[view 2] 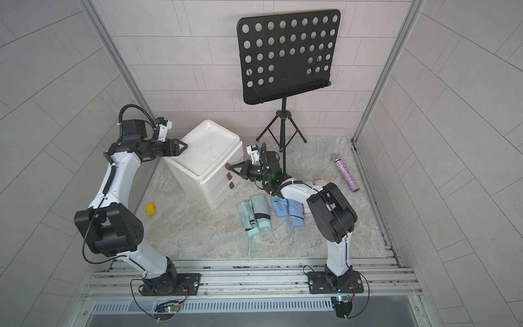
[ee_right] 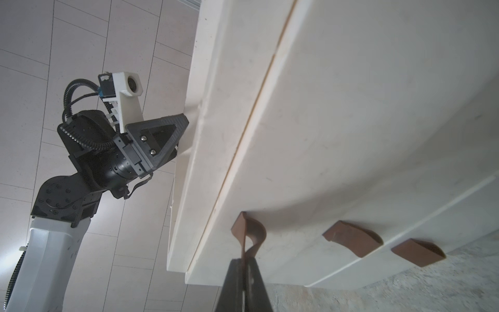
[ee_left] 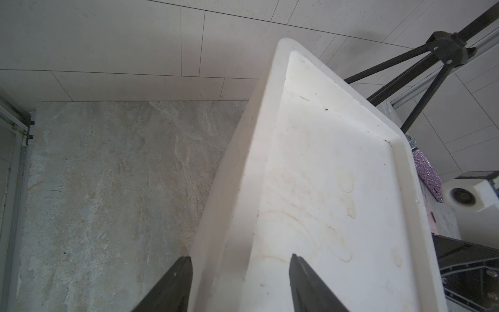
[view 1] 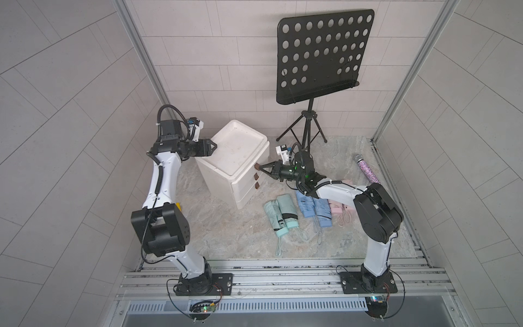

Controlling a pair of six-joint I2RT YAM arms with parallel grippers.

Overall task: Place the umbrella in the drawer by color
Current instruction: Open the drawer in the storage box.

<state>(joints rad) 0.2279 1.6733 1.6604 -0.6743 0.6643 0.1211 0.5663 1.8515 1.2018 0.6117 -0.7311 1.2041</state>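
Observation:
A white three-drawer cabinet (view 1: 218,175) stands at the back left of the marble floor. My right gripper (ee_right: 244,260) is shut on the brown pull tab (ee_right: 248,232) of the top drawer, which sits closed in both top views (view 1: 259,167). My left gripper (ee_left: 240,258) is open astride the cabinet's top rim (ee_left: 224,243) at its far left corner, one finger outside the wall and one over the recessed top. Folded umbrellas lie in a row to the cabinet's right: green (view 1: 278,212), blue (view 1: 312,208) and pink (view 1: 338,208), the pink ones partly hidden by my right arm.
A black perforated music stand (view 1: 319,56) on a tripod (view 1: 307,127) stands behind the cabinet. A glittery purple microphone (view 1: 368,170) lies at the right wall. A small yellow block (view 2: 150,209) sits left of the cabinet. Two lower pull tabs (ee_right: 351,239) (ee_right: 417,252) hang free.

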